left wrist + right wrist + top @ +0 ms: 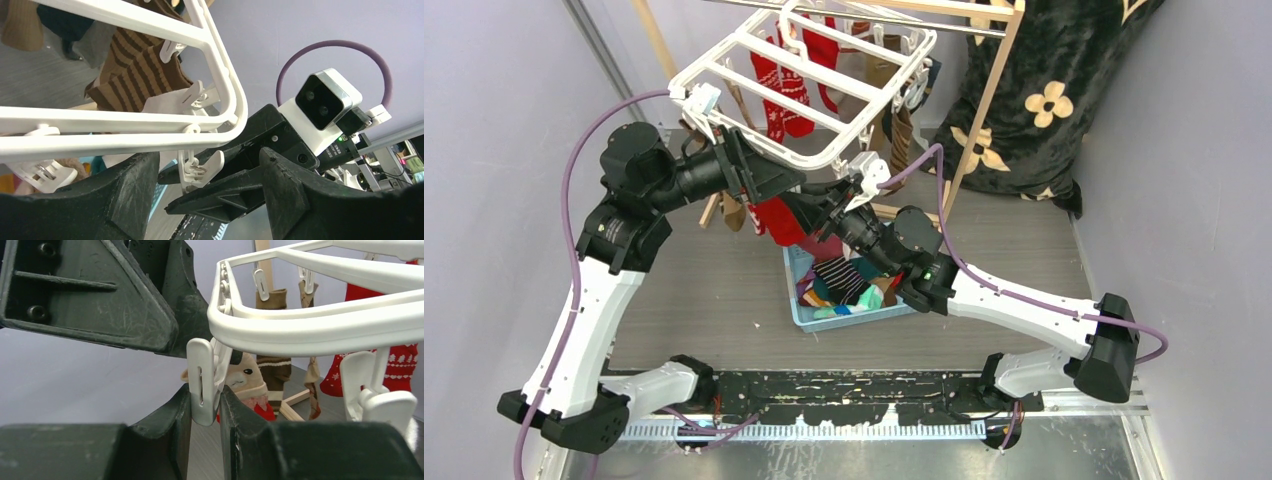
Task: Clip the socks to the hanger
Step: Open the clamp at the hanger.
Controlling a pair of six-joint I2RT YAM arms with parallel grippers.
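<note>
The white slatted hanger hangs tilted from the wooden frame, with red-white socks and brown striped socks clipped to it. My right gripper is shut on a white peg hanging from the hanger's near corner rim. My left gripper is open, its jaws wide apart on either side of that peg and the right fingers. A tan bear-face sock with a red part hangs just behind the peg; what holds it is hidden. In the top view both grippers meet under the hanger corner.
A light blue basket with several mixed socks sits on the table below the grippers. The wooden pole frame stands at the back right. The black furry cloth with cream flowers hangs beside it. Grey walls close both sides.
</note>
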